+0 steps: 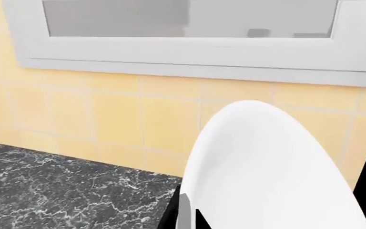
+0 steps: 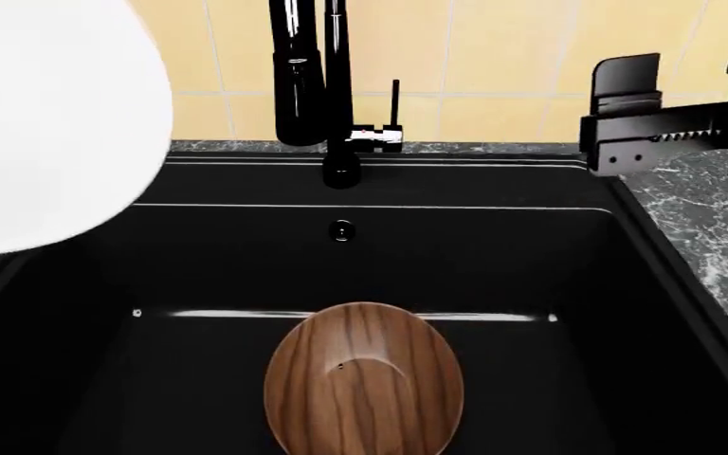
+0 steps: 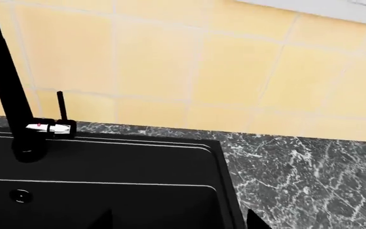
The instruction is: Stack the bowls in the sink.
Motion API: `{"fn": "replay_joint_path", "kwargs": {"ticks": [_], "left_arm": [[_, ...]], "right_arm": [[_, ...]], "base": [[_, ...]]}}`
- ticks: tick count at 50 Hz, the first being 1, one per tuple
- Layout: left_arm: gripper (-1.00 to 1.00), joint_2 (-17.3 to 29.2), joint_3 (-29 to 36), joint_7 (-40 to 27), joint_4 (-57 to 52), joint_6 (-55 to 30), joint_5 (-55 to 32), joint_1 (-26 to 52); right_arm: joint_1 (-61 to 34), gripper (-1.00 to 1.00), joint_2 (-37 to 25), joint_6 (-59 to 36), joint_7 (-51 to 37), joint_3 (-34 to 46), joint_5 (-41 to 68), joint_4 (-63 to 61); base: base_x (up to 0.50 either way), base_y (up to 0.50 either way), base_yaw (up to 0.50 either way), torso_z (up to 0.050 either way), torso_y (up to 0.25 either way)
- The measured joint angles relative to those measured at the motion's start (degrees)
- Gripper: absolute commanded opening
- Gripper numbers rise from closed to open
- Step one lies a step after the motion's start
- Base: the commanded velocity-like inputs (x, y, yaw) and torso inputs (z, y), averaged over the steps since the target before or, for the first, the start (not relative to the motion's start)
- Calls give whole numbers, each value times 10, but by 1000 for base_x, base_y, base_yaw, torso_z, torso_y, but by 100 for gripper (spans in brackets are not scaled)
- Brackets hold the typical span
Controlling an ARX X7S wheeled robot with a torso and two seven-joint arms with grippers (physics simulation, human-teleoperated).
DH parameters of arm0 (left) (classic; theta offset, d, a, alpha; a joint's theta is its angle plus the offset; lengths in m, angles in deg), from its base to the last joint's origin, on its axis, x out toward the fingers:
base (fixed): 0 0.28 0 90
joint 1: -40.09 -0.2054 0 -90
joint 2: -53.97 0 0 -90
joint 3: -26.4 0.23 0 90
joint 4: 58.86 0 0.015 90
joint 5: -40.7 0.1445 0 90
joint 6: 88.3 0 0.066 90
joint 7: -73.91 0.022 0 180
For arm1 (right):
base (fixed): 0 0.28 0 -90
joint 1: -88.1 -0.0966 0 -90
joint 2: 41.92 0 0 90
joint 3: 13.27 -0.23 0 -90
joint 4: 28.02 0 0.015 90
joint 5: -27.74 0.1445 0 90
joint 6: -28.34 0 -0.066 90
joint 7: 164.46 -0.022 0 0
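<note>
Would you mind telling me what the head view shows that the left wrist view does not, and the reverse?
Only the head view shows the brown bowl lying in the sink, the black faucet behind it, and the right gripper raised over the sink's right rim. Only the left wrist view shows the white window frame above the tiles. Both show the white plate, large and close to each camera, the yellow tiled wall and the dark marbled counter.

The black sink (image 2: pixel 212 261) sits in a dark marble counter (image 2: pixel 705 218); the brown bowl (image 2: pixel 364 379) rests in its basin, in front of the faucet (image 2: pixel 307 85).
</note>
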Motion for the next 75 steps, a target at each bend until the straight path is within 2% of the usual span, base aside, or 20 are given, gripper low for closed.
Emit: {"fn": "replay_joint_path", "kwargs": {"ticks": [12,28,48,75], "left_arm": [[-100,-34,55,3,3,-1,8,5],[-100,-65,96,26,2,13,40,-18],[-100,-101,104,97,-10,74,101,-100],[-100,-114,105,185,-35,132,148,-202]], "right_arm": [[-82,100,-48,-6,-14,46,10,1],[-140,100,-78,-2,-12,86,11,-1],[-151,100,-96,7,-4,111,5,-13],[-150,100,-111,22,12,129,-7,-24]], "base": [[0,0,0,0,0],[0,0,0,0,1],[0,0,0,0,0],[0,0,0,0,0]]}}
